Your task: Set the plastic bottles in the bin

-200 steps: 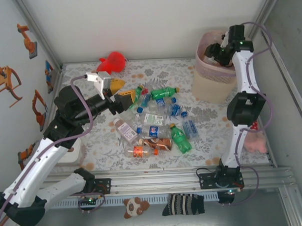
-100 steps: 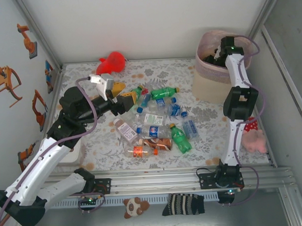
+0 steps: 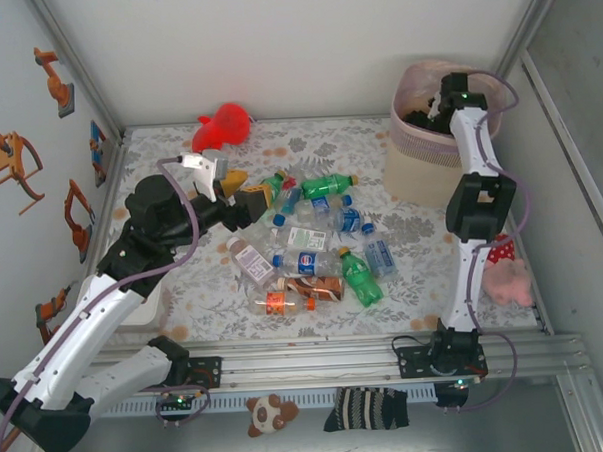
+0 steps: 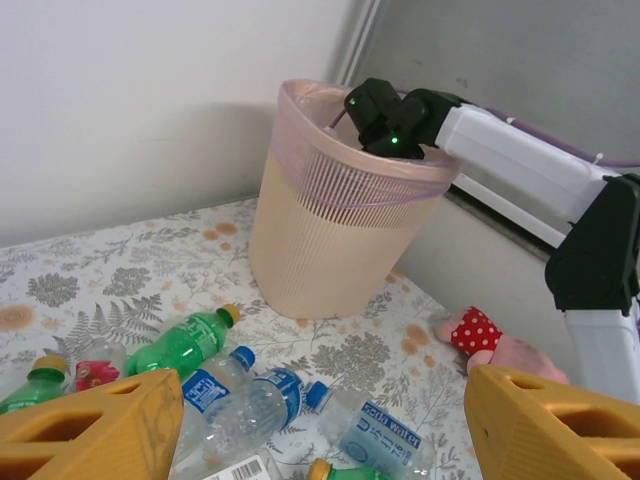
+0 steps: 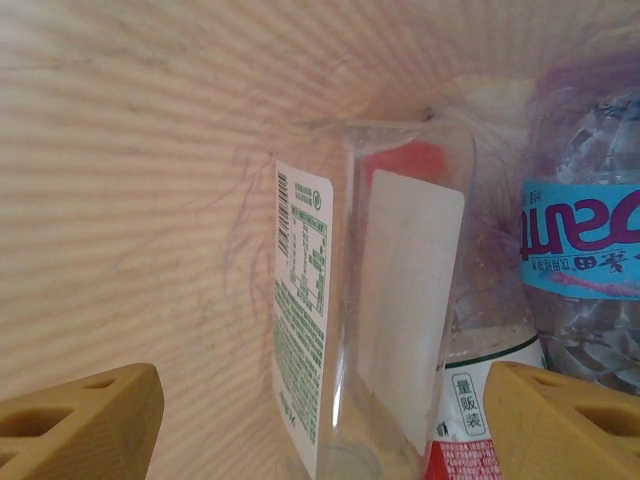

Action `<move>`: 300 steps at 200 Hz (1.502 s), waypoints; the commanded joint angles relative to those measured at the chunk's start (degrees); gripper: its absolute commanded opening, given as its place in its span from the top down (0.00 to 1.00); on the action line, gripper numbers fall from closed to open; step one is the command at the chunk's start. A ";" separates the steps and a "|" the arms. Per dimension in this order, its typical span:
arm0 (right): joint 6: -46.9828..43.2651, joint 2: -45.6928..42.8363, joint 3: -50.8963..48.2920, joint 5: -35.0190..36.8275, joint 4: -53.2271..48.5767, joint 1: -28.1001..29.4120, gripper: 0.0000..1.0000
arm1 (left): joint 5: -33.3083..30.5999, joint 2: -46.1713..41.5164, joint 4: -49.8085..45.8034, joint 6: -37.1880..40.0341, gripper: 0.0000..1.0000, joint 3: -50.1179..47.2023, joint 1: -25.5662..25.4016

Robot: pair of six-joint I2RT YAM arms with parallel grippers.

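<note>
The left fingers (image 4: 90, 425), yellow plastic wedges, are spread wide with nothing between them. They hover at the left edge of the heap of small plastic bottles (image 3: 312, 241) on the flower-patterned tabletop (image 3: 412, 231). In the heap, a clear bottle with a blue Pepsi label (image 3: 305, 263) lies near a green bottle (image 3: 361, 278). From the left wrist, another blue label (image 4: 378, 437) seems to read "GOLD WATER".

The tall beige-pink mesh bin (image 3: 419, 176) stands at the far right, apart from the heap, and the right arm (image 3: 473, 148) reaches down into it. Inside, the right fingers (image 5: 80, 415) are open and empty. Beyond them, against the ribbed wall, stands a clear square bottle (image 5: 400, 300) whose white label carries a barcode and green fine print. Beside it are a blue-labelled bottle (image 5: 580, 240) with large purple lettering, cut off by the frame, and a white tag with Chinese characters (image 5: 465, 395).
</note>
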 commanded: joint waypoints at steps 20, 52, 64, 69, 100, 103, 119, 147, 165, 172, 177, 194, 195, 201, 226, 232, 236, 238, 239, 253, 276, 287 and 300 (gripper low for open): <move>-1.36 -7.16 3.05 2.31 -3.00 0.29 0.18 | -1.66 -0.03 -1.47 -1.45 0.27 0.20 0.11; -1.81 -11.61 3.90 4.09 -3.61 0.29 0.18 | -3.48 0.33 -2.68 -2.31 0.26 0.10 0.05; -1.99 -13.36 4.33 4.40 -3.79 0.27 0.18 | -4.19 0.68 -3.30 -2.85 0.27 0.01 0.06; -2.07 -13.91 4.42 4.45 -3.79 0.28 0.18 | -4.61 0.91 -3.58 -3.04 0.27 0.02 0.12; -2.32 -18.90 4.34 4.75 -3.95 0.23 0.19 | -6.78 2.17 -5.46 -4.90 0.27 0.02 0.07; -2.38 -19.40 4.26 4.76 -4.01 0.28 0.19 | -6.97 2.36 -5.68 -5.16 0.27 0.00 0.05; -2.22 -22.08 3.52 4.59 -3.75 0.32 0.19 | -8.65 3.10 -6.91 -6.78 0.27 0.09 0.11; -2.20 -27.11 1.27 4.24 -3.20 0.58 0.19 | -15.03 5.19 -11.03 -12.01 0.27 0.66 0.25; -2.11 -30.40 -0.96 4.10 -2.62 0.87 0.19 | -19.45 7.24 -14.78 -16.21 0.27 1.05 0.39; -1.98 -31.77 -2.18 3.98 -2.25 1.10 0.19 | -21.10 8.21 -16.30 -17.90 0.27 1.26 0.48; -1.93 -32.67 -3.04 3.97 -1.85 1.18 0.19 | -22.31 8.89 -17.51 -19.03 0.26 1.50 0.53; -1.85 -35.44 -5.66 3.97 -1.17 1.66 0.19 | -25.28 11.91 -22.25 -23.65 0.26 2.78 1.07; -1.82 -35.61 -5.80 4.01 -1.21 1.68 0.19 | -25.39 12.11 -22.53 -23.86 0.26 2.84 1.08; -1.86 -36.38 -6.58 4.06 -1.09 1.81 0.19 | -25.95 13.26 -24.16 -25.36 0.26 3.40 1.28; -1.55 -39.60 -10.00 3.97 -0.38 2.27 0.20 | -27.17 17.21 -28.97 -30.72 0.27 3.93 2.36; -1.52 -40.27 -10.99 3.97 -0.11 2.39 0.20 | -26.93 17.82 -29.23 -31.71 0.28 3.62 2.69; -1.43 -40.73 -11.62 3.97 0.22 2.51 0.20 | -26.70 18.26 -29.24 -32.37 0.29 3.38 2.91; -1.39 -40.97 -11.93 3.97 0.29 2.50 0.20 | -26.55 18.33 -29.30 -32.69 0.30 3.24 3.06; -1.36 -41.01 -12.14 3.97 0.40 2.49 0.20 | -26.46 18.40 -29.27 -32.77 0.30 3.11 3.18; -1.17 -42.41 -14.20 3.97 1.21 2.58 0.20 | -25.77 19.31 -28.89 -35.38 0.35 1.71 4.64; -0.88 -43.72 -16.74 3.84 2.13 2.71 0.20 | -25.06 20.48 -29.09 -39.01 0.38 -0.79 7.78; -0.82 -44.10 -17.62 3.75 2.28 2.71 0.20 | -24.41 21.08 -28.91 -39.86 0.38 -1.89 9.25; -0.73 -44.36 -18.46 3.71 2.53 2.83 0.21 | -22.67 22.05 -27.35 -39.80 0.38 -3.11 10.83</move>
